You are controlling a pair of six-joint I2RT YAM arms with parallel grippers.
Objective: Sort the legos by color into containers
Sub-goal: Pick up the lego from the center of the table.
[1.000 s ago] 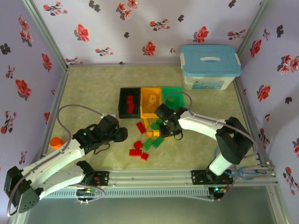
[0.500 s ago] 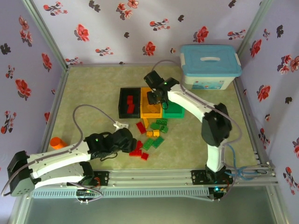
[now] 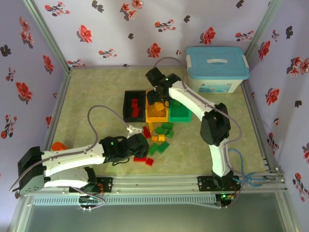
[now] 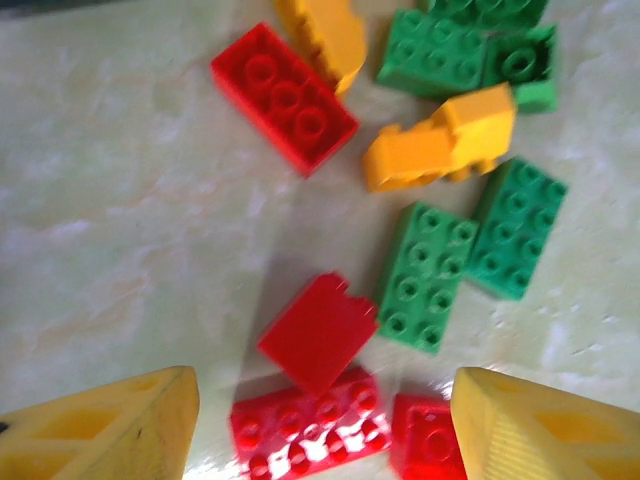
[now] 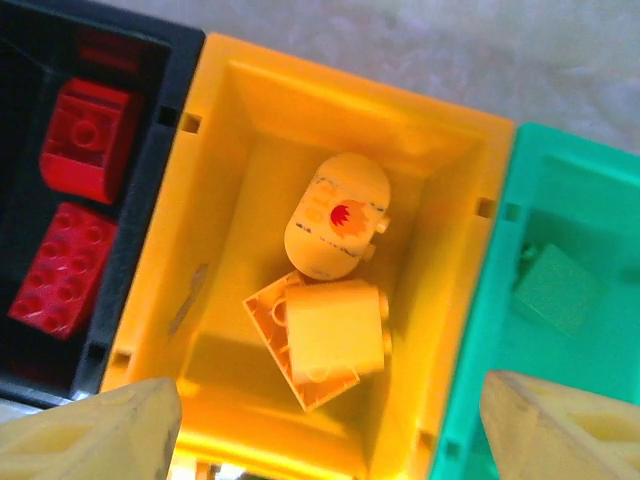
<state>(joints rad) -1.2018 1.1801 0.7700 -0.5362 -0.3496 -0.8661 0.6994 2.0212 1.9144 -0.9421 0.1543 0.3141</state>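
Yellow bin (image 5: 350, 95) sitting under right pincer (image 5: 320, 430), jaws gaping wide, gripping nothing. Yellow bricks (image 5: 335, 335) lying inside bin, just ahead of fingertips. Black bin (image 5: 150, 230) touching one side, binned red bricks (image 5: 85, 150) inside; green bin (image 5: 500, 300) touching other. Left pincer (image 4: 320, 430) hanging wide open, loose red bricks (image 4: 318, 330) lying between its fingers, green bricks (image 4: 425, 275) just beyond.
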